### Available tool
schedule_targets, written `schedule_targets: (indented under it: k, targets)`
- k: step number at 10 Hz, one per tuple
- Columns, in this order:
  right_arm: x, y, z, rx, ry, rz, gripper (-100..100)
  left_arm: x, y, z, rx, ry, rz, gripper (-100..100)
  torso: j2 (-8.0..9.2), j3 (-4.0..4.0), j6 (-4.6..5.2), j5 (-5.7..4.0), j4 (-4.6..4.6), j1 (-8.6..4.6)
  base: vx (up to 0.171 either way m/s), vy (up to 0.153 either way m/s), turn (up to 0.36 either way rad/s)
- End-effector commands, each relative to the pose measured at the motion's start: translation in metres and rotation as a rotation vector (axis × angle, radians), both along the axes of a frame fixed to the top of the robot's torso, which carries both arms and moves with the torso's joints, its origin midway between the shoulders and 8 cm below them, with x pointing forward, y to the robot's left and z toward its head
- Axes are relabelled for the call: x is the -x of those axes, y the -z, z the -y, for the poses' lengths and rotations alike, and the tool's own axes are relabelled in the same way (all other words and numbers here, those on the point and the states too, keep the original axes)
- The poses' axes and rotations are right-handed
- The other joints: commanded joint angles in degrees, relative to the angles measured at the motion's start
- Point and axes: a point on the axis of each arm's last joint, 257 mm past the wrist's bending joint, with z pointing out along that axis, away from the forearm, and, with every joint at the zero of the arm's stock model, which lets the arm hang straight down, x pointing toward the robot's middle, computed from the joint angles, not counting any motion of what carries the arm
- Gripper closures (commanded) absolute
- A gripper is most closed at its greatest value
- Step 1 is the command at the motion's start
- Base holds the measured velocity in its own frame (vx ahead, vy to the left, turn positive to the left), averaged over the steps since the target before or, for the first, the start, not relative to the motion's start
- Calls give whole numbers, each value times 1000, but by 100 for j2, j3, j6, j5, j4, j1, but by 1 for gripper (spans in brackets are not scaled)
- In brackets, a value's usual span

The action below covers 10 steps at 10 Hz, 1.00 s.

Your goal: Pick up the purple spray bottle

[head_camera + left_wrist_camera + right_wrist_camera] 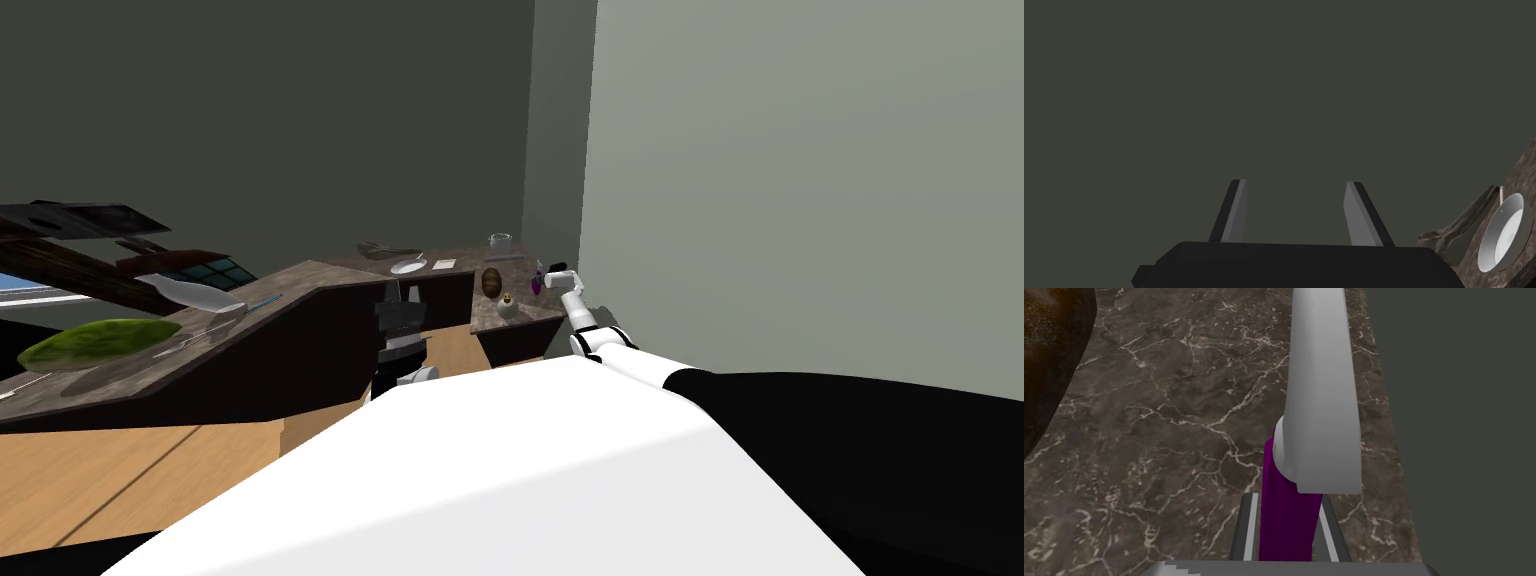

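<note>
Presently the right gripper (1286, 498) is at the spray bottle (1286, 518), whose purple body sits between the two fingers (1250, 523); both blades lie against its sides, so the grip reads as clamped on the body below the white spray head (1319, 398). The bottle is over the right end of the dark marbled counter (1174, 413), close to the edge that meets the wall (800, 200). Its base is hidden behind the gripper's body, so whether it rests on the counter or is just clear of it cannot be told. Handling, as a judgement: probably light and stiff, with smooth sides that could slip. The spray head is larger than the body held below it, so the bottle may tip in a loose grip. The hold on the narrow body just under the head looks sensible. The right wrist view gives the contact itself, plus a brown round object (1049, 363) near the bottle. The head view gives the layout instead: the right arm reaches out to the counter's far right corner, with a glass jar (500, 241) further back. The left wrist view adds that the left gripper (1296, 182) has its fingers apart and holds nothing, and shows a white dish (1501, 232) near a crumpled cloth (1464, 230) on the counter.
</note>
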Motion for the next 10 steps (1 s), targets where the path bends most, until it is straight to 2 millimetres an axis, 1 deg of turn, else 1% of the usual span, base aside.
schedule_targets:
  k: [1,3,4,5,6,8,9,10]
  targets:
    - [3,1,-15,6,-10,-1,100,0,0,0,0,0,0,0,0,0,0,0,0,0,36,-81,-49]
    - [11,1,-62,1,-42,-7,100,0,0,0,0,0,0,0,-3,-5,-1,1,-6,10,27,-81,-145]
    - [10,-3,-62,4,-42,4,100,0,0,0,0,0,0,0,-1,-7,2,-2,-12,8,21,-74,-60]
    - [14,-7,-85,1,-56,8,100,0,0,0,0,0,0,0,-1,-7,3,-2,-11,6,26,-98,-117]
    - [14,-8,-85,1,-56,9,100,0,0,0,0,0,0,0,-1,-6,4,-3,-10,0,23,-70,-54]
    - [23,-20,-130,-11,-79,25,100,0,0,0,0,0,0,0,1,-4,5,-2,-9,12,40,-73,-170]
    - [22,-20,-117,-6,-75,21,100,0,0,0,0,0,0,0,-1,-3,8,-2,-5,5,23,-38,-25]
    - [22,-21,-119,-8,-75,21,0,0,0,0,0,0,0,0,3,-4,7,-3,-10,14,3,-6,4]
